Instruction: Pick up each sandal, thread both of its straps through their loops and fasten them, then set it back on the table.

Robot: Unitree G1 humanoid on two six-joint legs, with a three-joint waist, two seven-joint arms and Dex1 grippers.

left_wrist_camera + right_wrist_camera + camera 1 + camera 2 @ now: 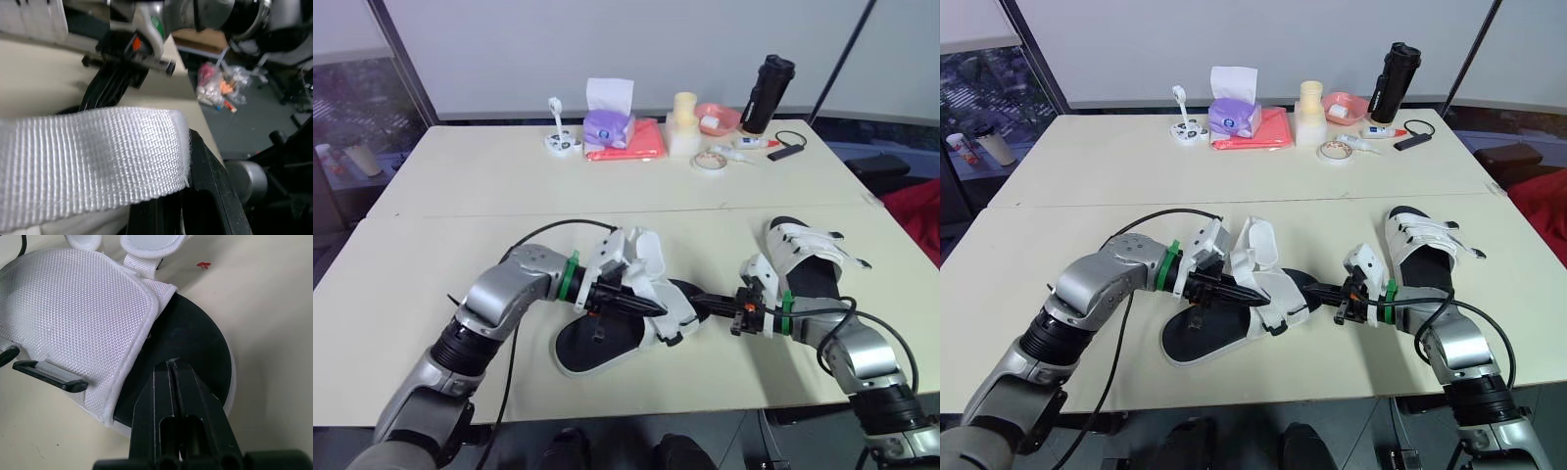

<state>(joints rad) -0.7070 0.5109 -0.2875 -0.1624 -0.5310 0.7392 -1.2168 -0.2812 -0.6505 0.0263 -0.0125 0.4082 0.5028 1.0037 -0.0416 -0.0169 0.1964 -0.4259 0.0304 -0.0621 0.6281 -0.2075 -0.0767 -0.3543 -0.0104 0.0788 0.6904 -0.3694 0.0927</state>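
The black-soled, white-strapped sandal [592, 350] lies near the front edge of the cream table [460, 176], its sole pinned by the closed, empty right gripper [172, 365], while the left gripper [655, 310], clamped on one white webbing strap [88, 161], should feed it squarely through its loop.

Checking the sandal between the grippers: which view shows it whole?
Left eye view: the whole sandal shows, sole and white flaps. Right wrist view shows one end close; left wrist view, a strap's webbing.
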